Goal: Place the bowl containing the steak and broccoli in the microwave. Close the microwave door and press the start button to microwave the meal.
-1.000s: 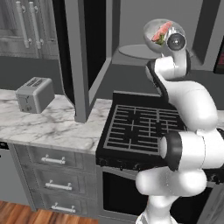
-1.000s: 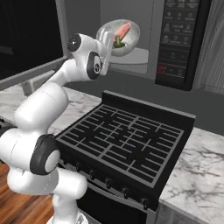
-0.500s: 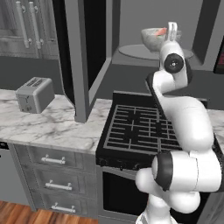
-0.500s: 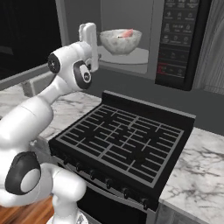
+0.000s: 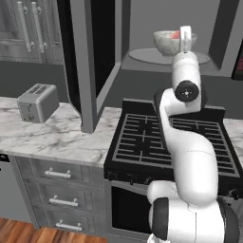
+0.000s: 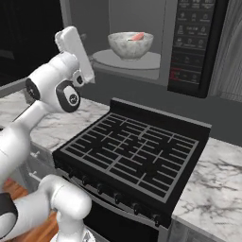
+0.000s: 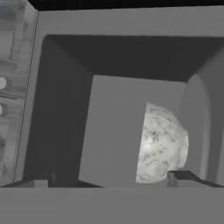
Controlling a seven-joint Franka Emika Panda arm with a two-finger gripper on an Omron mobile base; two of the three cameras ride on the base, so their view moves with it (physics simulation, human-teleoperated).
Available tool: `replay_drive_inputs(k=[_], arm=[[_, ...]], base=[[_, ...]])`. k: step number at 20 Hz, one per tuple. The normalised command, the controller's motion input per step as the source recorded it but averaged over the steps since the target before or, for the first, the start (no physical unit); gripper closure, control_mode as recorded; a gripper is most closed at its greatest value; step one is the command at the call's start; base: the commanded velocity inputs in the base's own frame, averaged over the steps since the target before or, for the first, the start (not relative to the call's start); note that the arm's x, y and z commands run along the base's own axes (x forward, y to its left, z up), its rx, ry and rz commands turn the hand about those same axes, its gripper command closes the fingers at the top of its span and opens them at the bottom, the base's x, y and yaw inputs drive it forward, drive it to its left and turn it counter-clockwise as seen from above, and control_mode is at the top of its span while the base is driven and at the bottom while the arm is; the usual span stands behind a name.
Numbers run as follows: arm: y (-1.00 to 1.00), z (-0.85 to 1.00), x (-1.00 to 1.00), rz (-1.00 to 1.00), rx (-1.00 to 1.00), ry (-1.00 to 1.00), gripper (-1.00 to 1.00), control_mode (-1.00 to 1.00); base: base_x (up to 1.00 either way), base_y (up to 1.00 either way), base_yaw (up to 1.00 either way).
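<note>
You had a marble counter [image 5: 61, 137] with one toaster [image 5: 38, 102] beside one stove [image 6: 137, 156], one bowl [image 6: 130, 45] on the microwave [image 6: 156, 42] turntable, and the gripper [image 7: 111, 177] fingers spread, holding nothing.

Glossy white arm [image 5: 182, 142] of rounded tubular links, dark grey joint bands, black round joint caps.
</note>
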Motion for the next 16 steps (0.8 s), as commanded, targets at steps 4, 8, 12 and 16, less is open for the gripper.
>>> replay_drive_inputs(k=[4, 8, 12, 16], arm=[[0.11, 0.44, -1.0, 0.0, -0.13, 0.08, -1.0, -1.0], [0.26, 0.48, -1.0, 0.0, -0.11, 0.05, -1.0, -1.0], [0.45, 0.38, -0.89, -0.11, 0.0, 0.02, -1.0, -1.0], [0.35, 0.48, -0.55, -0.08, -0.05, 0.22, -1.0, -1.0]], base=[[0.0, 0.0, 0.0], [0.0, 0.0, 0.0], [0.0, 0.0, 0.0], [0.0, 0.0, 0.0]])
